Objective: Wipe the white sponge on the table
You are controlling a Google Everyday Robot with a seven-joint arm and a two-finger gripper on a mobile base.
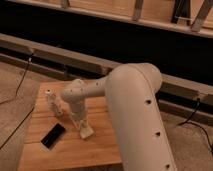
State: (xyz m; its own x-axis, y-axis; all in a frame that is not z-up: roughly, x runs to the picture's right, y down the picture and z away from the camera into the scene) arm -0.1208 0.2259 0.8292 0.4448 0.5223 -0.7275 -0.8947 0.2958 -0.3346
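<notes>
The wooden table (75, 150) fills the lower left of the camera view. My arm reaches in from the right and bends down to the middle of the tabletop. My gripper (81, 127) points down at the table. An off-white block, the white sponge (86, 133), sits at the gripper's tip against the wood. The gripper's own body hides only part of it.
A clear bottle with a white cap (53, 104) stands on the table left of the gripper. A black slab (52, 136) lies flat at the front left. My large arm link (137, 120) covers the table's right side. Dark rails run behind the table.
</notes>
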